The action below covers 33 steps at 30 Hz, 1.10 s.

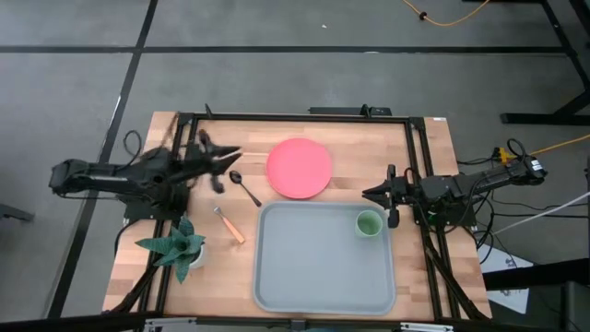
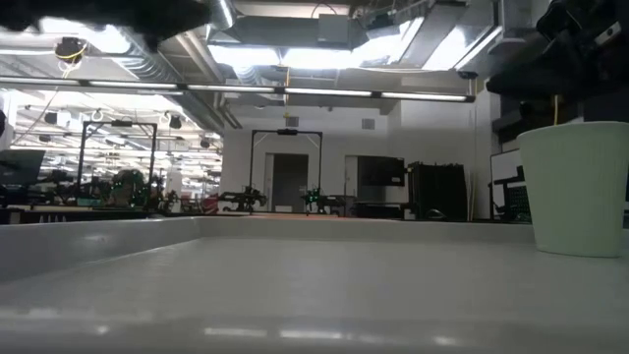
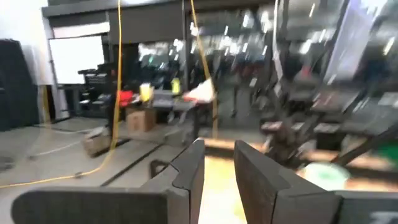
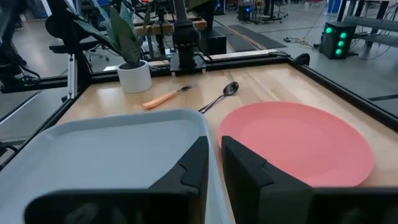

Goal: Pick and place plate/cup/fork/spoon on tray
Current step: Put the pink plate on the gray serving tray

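Nearest to you, the large grey-blue rectangular tray with rounded corners lay on the wooden table, and the small light-green round cup already stood upright inside it, close to its right rim at the far corner. You had nothing else on the tray. Just left of it, the slim fork with the orange handle and silver tines lay on the bare wood, with a potted green plant in a white pot further left.

Beyond that, the slim dark spoon rested on the table between the fork and the round flat pink-red plate, which sat touching or just clear of the tray's far edge; you cannot tell which.

Your right gripper hung near the tray's right rim beside the cup, its fingers almost closed with a thin gap and holding nothing. Your left gripper hovered left of the plate, above the spoon's area, its fingers slightly parted and empty.
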Motion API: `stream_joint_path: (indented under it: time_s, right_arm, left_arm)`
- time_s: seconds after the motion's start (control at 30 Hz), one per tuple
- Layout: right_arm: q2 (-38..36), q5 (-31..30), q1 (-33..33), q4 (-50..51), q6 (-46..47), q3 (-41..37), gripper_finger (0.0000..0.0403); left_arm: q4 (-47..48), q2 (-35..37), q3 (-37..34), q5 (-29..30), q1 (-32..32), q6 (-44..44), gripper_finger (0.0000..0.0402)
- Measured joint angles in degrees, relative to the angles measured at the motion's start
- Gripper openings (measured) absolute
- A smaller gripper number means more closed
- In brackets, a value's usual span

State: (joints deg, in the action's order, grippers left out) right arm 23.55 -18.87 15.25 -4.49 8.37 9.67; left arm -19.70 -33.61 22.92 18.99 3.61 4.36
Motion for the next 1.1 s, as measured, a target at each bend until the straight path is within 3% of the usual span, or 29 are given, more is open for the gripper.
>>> stream_joint_path:
  time_s: [0.23, 0.3, 0.4, 0.53, 0.6, 0.77, 0.93, 1.1]
  right_arm:
    - [0.0, 0.2, 0.0, 0.7, 0.1, 0.0, 0.0051]
    - [0.0, 1.0, 0.0, 1.1, 0.2, 0.0, 0.0051]
    - [0.0, 1.2, 0.0, 2.2, 0.6, 0.0, 0.0051]
    - [0.0, 1.2, 0.0, 4.1, 1.8, 0.0, 0.0051]
    - [0.0, 1.2, 0.0, 4.7, 1.9, 0.0, 0.0051]
    - [0.0, 1.2, 0.0, 5.8, 1.9, 0.0, 0.0051]
    - [0.0, 1.1, 0.0, 6.2, 1.8, 0.0, 0.0051]
    - [0.1, 1.1, 0.0, 6.8, 1.8, 0.0, 0.0051]
  left_arm:
    - [16.9, -28.4, 19.9, 2.2, 13.1, 5.3, 0.008]
    - [21.8, -35.6, 24.5, 0.5, 18.3, 4.7, 0.008]
    - [27.6, -45.3, 30.4, -9.4, 26.8, -1.1, 0.008]
    - [30.7, -56.3, 35.3, -29.9, 36.3, -10.2, 0.008]
    - [31.3, -60.9, 36.4, -34.0, 38.9, -14.1, 0.008]
    - [31.9, -67.3, 37.0, -35.3, 39.4, -18.5, 0.008]
    - [32.7, -68.4, 37.1, -34.7, 36.9, -19.3, 0.008]
    - [36.8, -68.4, 37.1, -28.0, 34.4, -19.1, 0.008]
